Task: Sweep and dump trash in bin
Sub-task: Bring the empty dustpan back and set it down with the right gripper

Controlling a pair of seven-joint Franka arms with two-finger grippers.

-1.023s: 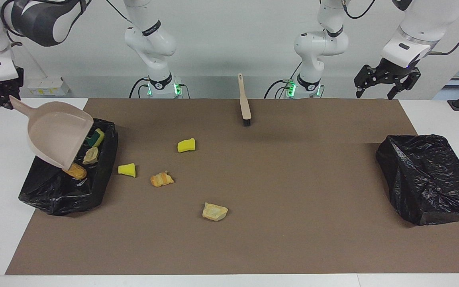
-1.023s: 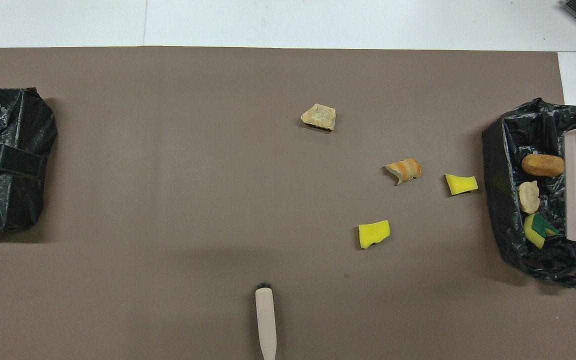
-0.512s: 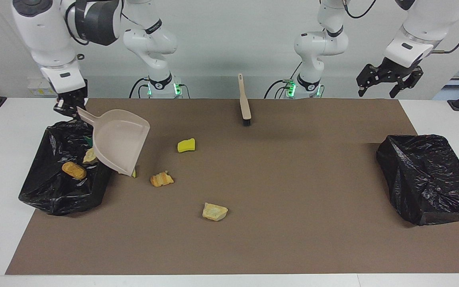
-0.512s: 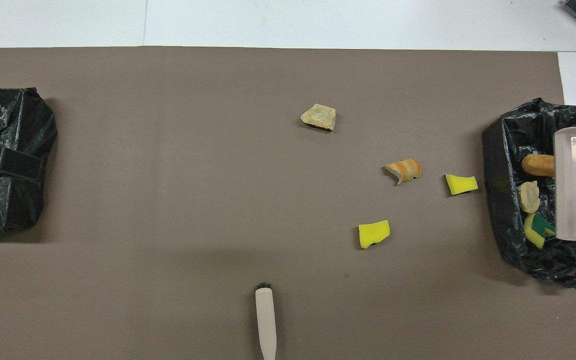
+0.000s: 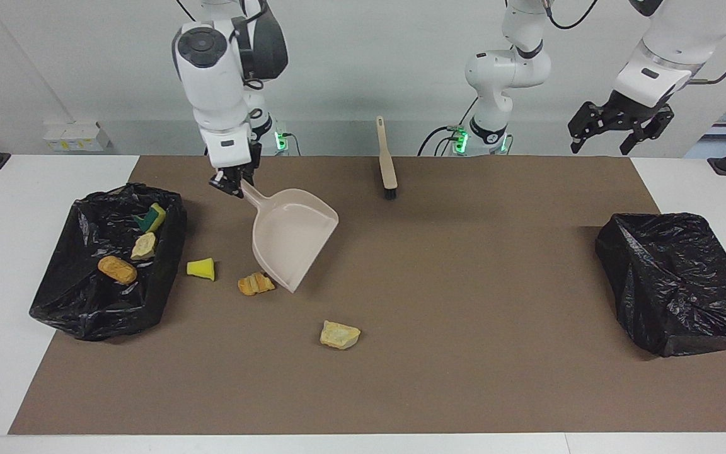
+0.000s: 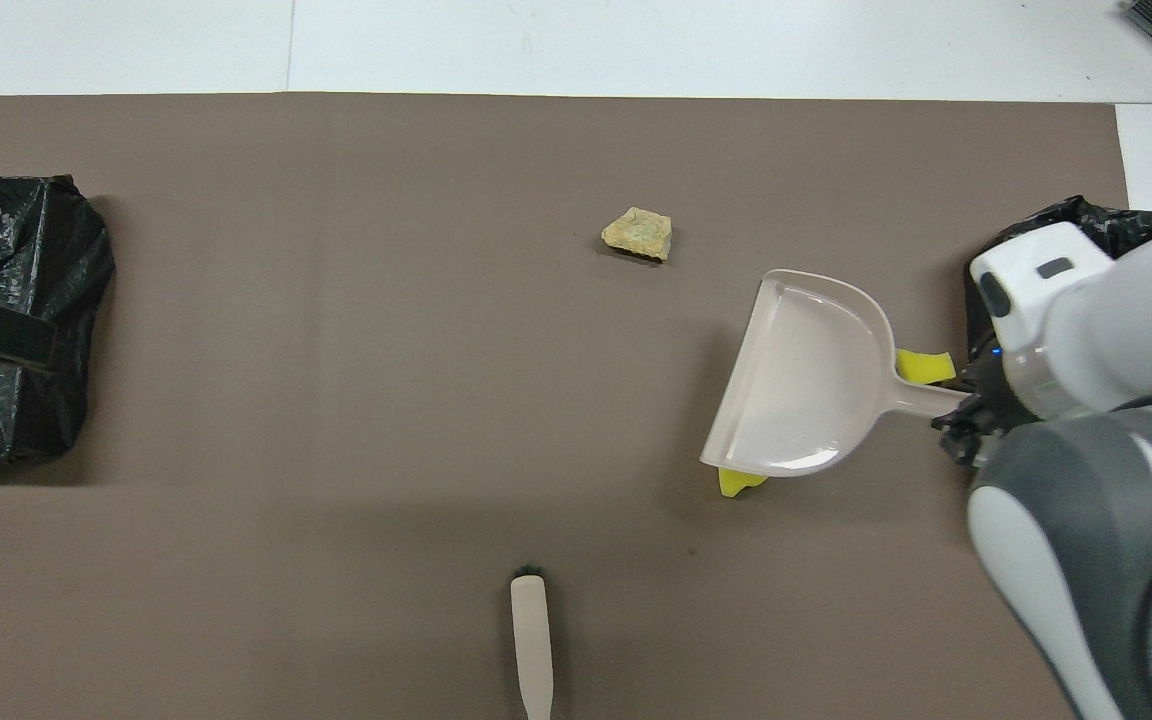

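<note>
Mat: your brown mat (image 5: 464,302) covers nearly the whole table; the wide middle stretch between the two arms' ends lies bare, room to move.
Bins: you have two black-bagged bins. One (image 5: 672,284) sits under your left gripper's end, its bag bunched over the top. The other (image 5: 86,302) sits at the right arm's end, just beside your right gripper's side.
Dustpan: one beige dustpan (image 5: 290,236), tilted, lip down near the striped pastry bit, raised over the mat.
Right gripper: your right gripper (image 5: 232,184) is clenched on the dustpan's handle, over the mat near the loaded bin.
Left gripper: your left gripper (image 5: 618,126) hangs released, fingers spread, waiting above its own end of the table.
Brush: one brush (image 5: 387,161) lies on the mat's edge nearest the robots, untouched.
Trash: you can count three pieces in the loaded bin: green-backed sponge (image 5: 150,217), bread chunk (image 5: 144,246), pastry (image 5: 117,270). Four lie on the mat: yellow sponge (image 5: 201,268), striped pastry bit (image 5: 254,284), tan bread chunk (image 5: 339,335), and a second yellow sponge (image 6: 736,483) peeking from under the pan.
</note>
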